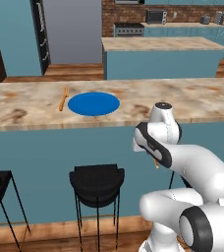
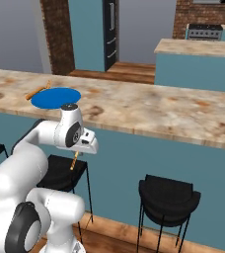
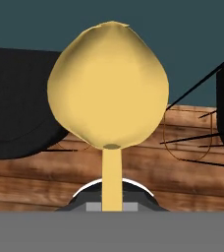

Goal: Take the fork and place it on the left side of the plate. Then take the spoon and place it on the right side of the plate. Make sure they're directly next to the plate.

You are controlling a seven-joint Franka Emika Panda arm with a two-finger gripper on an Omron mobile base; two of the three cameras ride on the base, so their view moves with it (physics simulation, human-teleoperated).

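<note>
One fork (image 1: 63, 99) lies on the tabletop (image 1: 182, 98) just left of the one blue plate (image 1: 94, 104); the fingers (image 2: 76, 157) pinch the one spoon (image 3: 108, 93), low above two black stools (image 1: 97, 183)

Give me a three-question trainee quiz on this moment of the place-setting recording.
1. True or false: the fork already lies beside the plate.
2. What does the tool hold? A) fork B) spoon C) nothing
3. Fill in: the spoon is held by its ____, bowl pointing away from the hand.

Key: 1 true, on the plate's left on the counter; 2 B; 3 handle.
</note>
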